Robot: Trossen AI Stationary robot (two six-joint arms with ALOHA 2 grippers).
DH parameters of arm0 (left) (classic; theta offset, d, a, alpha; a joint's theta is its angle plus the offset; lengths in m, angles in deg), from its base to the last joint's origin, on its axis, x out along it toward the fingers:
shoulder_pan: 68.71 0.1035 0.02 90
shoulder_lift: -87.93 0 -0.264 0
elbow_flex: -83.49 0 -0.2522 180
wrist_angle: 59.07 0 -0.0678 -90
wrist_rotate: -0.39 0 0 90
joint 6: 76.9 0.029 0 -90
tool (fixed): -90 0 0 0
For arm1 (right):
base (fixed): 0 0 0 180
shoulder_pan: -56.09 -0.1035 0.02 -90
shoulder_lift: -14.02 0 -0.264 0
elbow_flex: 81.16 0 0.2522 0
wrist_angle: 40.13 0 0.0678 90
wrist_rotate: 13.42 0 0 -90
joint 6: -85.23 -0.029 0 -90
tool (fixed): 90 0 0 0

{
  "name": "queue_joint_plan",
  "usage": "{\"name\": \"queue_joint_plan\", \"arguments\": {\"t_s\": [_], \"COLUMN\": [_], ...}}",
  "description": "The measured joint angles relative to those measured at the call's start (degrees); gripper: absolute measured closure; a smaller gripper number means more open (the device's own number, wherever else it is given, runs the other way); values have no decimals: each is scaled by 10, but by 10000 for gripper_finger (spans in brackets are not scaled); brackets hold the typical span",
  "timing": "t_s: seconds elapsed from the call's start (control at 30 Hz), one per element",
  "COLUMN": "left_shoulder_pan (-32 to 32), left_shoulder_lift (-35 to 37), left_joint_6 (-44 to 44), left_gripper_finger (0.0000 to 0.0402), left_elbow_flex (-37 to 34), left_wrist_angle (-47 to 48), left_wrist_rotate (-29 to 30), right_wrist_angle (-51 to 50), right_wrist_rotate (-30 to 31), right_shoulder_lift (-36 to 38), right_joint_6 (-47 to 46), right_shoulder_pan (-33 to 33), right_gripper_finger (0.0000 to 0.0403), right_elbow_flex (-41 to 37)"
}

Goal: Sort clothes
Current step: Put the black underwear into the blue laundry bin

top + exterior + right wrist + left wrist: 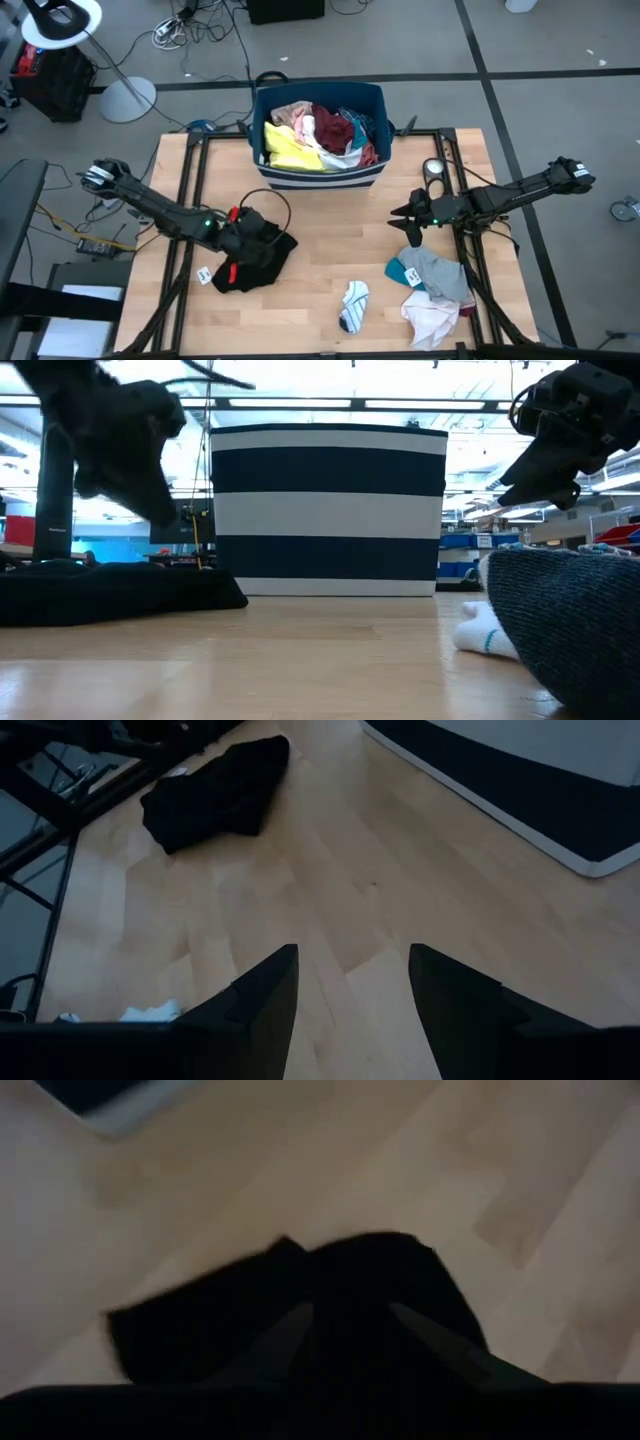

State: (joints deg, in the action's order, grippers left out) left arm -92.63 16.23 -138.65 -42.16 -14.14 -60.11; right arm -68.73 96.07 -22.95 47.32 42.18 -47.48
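Note:
A black garment point(262, 262) lies crumpled on the table's near left, also seen in the low view point(110, 592) and the right wrist view point(215, 790). My left gripper point(264, 237) hovers just above it, open, its fingers pointing down at the cloth point(200, 1330); in the low view it point(150, 500) stands clear of the garment. My right gripper point(412, 232) is open over bare wood at centre right point(355, 982). A pile of teal, grey and pink-white clothes point(435, 285) lies at the near right. A white sock with a dark toe point(352, 305) lies near the front edge.
A navy bin with white stripes point(320, 180) stands at the table's far middle point(330, 510), filled with yellow, maroon and other clothes point(320, 135). Bare wood lies between the black garment and the right pile. Metal frame rails point(185, 200) run along both table sides.

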Motion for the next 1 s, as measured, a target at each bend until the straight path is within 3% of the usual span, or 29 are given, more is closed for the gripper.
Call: {"name": "queue_joint_plan", "arguments": {"t_s": [0.47, 0.53, 0.63, 0.7, 0.83, 1.0], "left_shoulder_pan": [-14, -14, -13, -13, -5, 14], "left_shoulder_lift": [-41, -55, -64, -56, -34, -24], "left_joint_6": [-39, -55, -45, -8, 56, 149], "left_gripper_finger": [272, 286, 351, 385, 397, 399], "left_elbow_flex": [-128, -137, -137, -122, -55, 70], "left_wrist_angle": [-85, -111, -145, -144, -122, -21], "left_wrist_rotate": [-85, -85, -92, -106, -99, -68], "right_wrist_angle": [2, 2, 2, 2, 2, 5], "right_wrist_rotate": [0, 0, 0, 0, 0, 0], "right_shoulder_lift": [-2, -2, -2, -2, -2, -3], "right_joint_6": [0, 0, 0, 0, 0, 1], "right_shoulder_pan": [0, 0, 0, 0, 0, 0], "right_gripper_finger": [210, 210, 210, 210, 210, 210], "right_elbow_flex": [0, 0, 0, 0, 0, 0]}}
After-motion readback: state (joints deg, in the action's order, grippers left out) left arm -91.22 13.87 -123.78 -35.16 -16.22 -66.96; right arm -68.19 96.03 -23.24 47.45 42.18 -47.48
